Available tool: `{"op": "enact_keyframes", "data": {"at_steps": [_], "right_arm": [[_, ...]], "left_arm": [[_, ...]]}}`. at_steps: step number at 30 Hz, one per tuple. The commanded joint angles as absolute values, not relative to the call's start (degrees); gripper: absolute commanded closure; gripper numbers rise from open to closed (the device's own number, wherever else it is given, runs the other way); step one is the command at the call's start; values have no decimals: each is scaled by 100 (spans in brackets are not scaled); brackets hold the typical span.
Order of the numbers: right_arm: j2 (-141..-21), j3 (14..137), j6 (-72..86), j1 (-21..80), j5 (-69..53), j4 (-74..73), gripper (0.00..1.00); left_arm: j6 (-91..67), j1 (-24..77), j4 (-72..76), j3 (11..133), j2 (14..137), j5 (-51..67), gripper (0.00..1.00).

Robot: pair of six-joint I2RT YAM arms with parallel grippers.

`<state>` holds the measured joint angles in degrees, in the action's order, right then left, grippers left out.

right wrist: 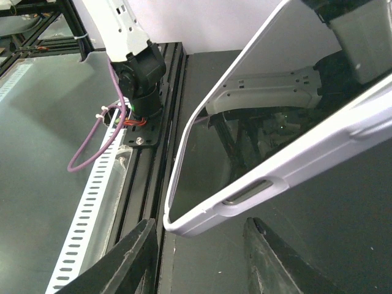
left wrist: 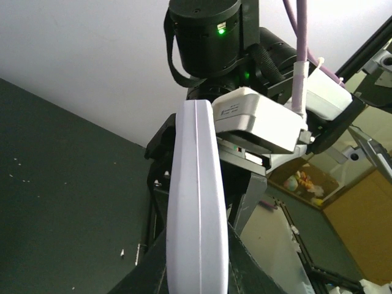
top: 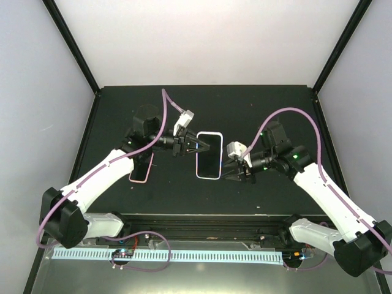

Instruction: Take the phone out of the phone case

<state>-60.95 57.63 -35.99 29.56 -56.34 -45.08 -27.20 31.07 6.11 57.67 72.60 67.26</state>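
**Top view.** Left arm: reaches from the near-left corner to mid-table. Left claw (top: 195,147): at the left edge of the case (top: 209,155). Right arm: bent in from the right. Right claw (top: 233,176): just beside the case's right edge. Case: white rim, dark face. Pink slab (top: 141,169): on the table under the left arm.

**Left wrist.** Case: edge-on, upright between the dark fingers (left wrist: 147,282), which are closed on it.

**Right wrist.** Fingers (right wrist: 125,263): spread wide, holding nothing. Case: tilted, its corner just beyond the gap. Phone (right wrist: 245,147): glossy dark face filling the rim.
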Motion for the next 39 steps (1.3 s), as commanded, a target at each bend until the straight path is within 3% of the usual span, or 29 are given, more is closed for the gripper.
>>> {"op": "enact_keyframes", "data": {"at_steps": [1,5,17,31,39], "right_arm": [[-6112,5954,-3720,3038,-5577,-4503,65],[-6147,5993,-3851,3074,-5551,-4585,70],[-6327,6201,-4108,3387,-5914,-5038,69],[-6422,6379,-4327,3409,-5749,-5102,87],[-6514,6436,-4563,3404,-5585,-5099,91]], "left_arm": [[-3028,3056,1160,6018,7224,7089,98],[-3284,3054,1461,5967,7248,7093,99],[-3529,3054,1780,5833,7232,6983,98],[-3734,3052,1939,5706,7107,7295,98],[-5328,3054,3778,5268,7110,7419,98]]}}
